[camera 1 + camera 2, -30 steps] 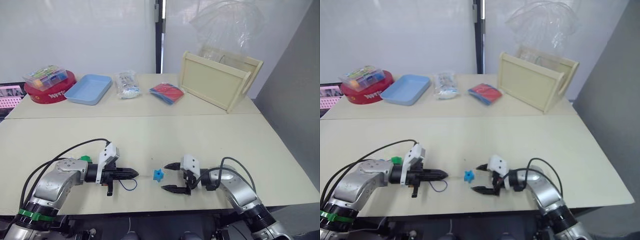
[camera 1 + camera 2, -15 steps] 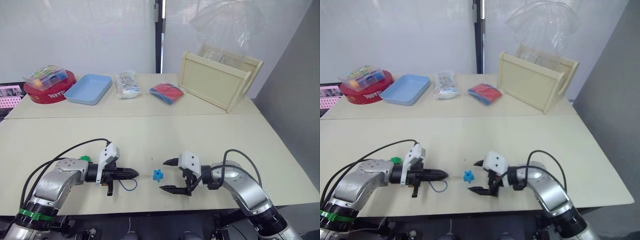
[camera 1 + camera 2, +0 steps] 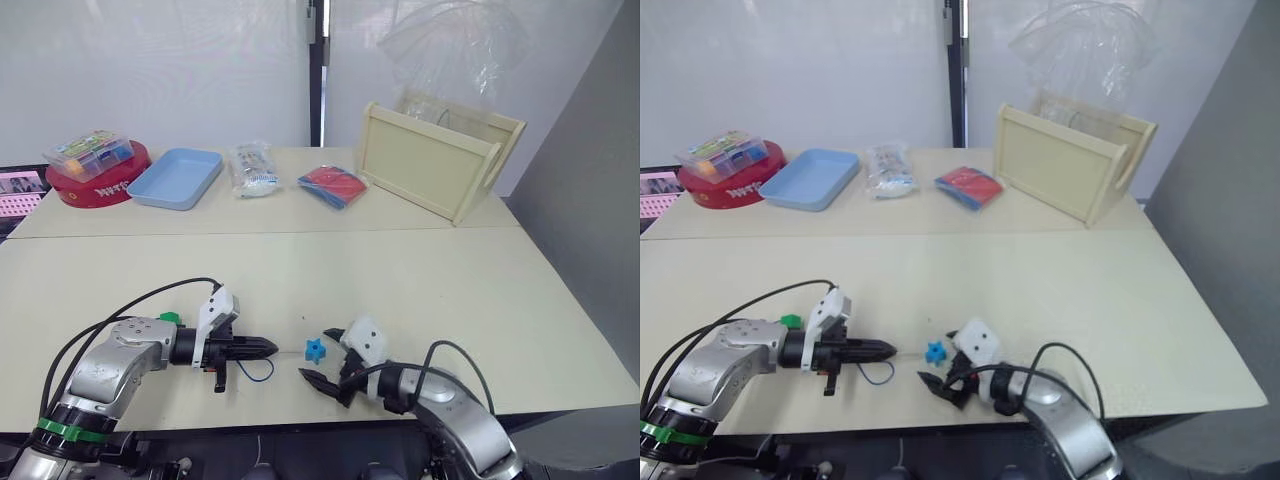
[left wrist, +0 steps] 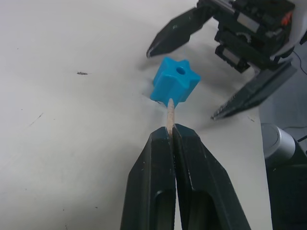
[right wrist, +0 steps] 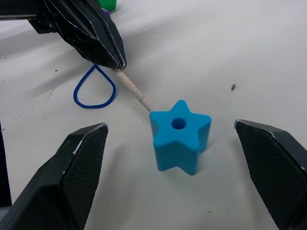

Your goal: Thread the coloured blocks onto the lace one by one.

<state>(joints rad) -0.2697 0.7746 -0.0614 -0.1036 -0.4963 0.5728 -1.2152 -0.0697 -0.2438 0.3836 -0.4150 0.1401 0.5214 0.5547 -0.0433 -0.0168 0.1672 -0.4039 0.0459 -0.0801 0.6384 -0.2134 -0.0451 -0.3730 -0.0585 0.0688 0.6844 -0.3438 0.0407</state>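
Left hand [image 4: 169, 130] pinches lace [image 5: 134, 91] tip, seemingly touching cyan block [image 5: 180, 135]; right hand [image 5: 182, 167] wide

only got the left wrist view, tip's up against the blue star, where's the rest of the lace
Observer: The lace curls into a small dark-blue loop on the table, just beside the left gripper.
Operator: any other blocks near
Observer: A green block sits back by the base of the left gripper.
Operator: tip through the star yet
Observer: No. The right wrist view shows the tip meeting the blue star block at its side, with nothing poking out of the faces on the other side.
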